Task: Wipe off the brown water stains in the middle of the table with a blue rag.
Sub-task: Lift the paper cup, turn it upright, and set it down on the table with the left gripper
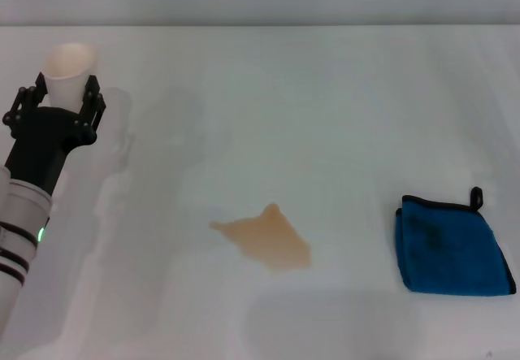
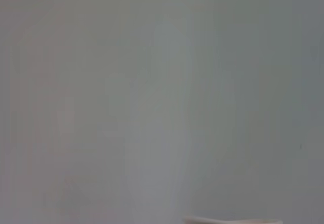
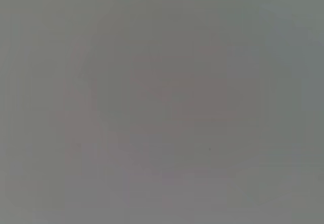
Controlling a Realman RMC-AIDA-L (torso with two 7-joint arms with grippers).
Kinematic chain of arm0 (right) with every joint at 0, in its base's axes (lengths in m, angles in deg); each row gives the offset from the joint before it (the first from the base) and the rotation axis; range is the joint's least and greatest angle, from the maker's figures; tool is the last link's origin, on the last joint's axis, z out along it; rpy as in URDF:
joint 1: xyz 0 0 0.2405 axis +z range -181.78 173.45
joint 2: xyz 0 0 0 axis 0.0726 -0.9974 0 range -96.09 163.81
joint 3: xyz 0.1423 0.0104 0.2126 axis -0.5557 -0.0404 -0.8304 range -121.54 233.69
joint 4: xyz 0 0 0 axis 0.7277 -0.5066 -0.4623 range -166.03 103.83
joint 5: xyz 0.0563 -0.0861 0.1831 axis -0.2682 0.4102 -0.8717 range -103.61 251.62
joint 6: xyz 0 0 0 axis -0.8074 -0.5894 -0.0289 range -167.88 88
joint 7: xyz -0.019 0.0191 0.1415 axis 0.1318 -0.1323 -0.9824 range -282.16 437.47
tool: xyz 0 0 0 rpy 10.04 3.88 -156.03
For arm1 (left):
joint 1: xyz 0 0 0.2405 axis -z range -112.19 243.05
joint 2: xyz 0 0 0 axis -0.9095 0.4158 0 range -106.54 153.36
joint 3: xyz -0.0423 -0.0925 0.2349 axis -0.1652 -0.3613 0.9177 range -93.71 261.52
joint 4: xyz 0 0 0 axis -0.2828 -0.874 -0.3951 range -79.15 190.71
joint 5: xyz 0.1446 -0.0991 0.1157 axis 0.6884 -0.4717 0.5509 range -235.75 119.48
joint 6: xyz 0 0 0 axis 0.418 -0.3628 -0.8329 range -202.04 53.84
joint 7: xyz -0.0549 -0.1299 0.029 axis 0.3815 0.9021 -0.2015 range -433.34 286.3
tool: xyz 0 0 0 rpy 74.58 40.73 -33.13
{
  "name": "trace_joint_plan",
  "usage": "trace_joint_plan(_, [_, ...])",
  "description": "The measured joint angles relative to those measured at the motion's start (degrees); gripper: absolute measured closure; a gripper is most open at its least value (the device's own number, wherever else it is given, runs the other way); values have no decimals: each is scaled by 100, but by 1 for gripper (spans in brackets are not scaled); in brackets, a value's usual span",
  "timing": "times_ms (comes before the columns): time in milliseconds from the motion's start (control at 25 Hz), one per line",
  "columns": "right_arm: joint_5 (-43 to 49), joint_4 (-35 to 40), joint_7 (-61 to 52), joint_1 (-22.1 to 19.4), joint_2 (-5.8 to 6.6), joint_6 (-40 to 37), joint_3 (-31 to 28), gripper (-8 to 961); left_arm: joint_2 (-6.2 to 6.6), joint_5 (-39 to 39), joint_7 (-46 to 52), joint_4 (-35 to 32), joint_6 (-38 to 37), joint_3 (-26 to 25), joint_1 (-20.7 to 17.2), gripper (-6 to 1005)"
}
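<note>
Cup (image 1: 69, 69) clamped in left gripper (image 1: 63, 100) fingers far left, stain (image 1: 266, 239) mid-table (image 1: 325, 100), blue rag (image 1: 452, 247) right.

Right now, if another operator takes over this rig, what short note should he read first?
Left gripper: at the far left of the table, shut on a whitish cup, held upright.
Right gripper: not in view; its wrist camera shows only blank surface.
Brown water stains: in the middle of the table, untouched.
Blue rag: folded, lying flat to the right of the stains, apart from them.
Done: nothing wiped yet.
Left: pick up the rag, probably with the right arm, and wipe the stains.
</note>
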Motion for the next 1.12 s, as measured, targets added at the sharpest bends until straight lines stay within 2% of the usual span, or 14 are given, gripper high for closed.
trace_joint_plan(400, [1, -43, 0, 8, -13, -5, 0, 114, -26, -17, 46, 562, -87, 69, 319, 349])
trace_joint_plan(760, [3, -45, 0, -1, -24, -6, 0, 114, -42, 27, 10, 1247, -71, 198, 789, 339])
trace_joint_plan(1120, [27, -52, 0, 14, -34, -5, 23, 115, -58, 6, -87, 1431, -342, 242, 918, 273])
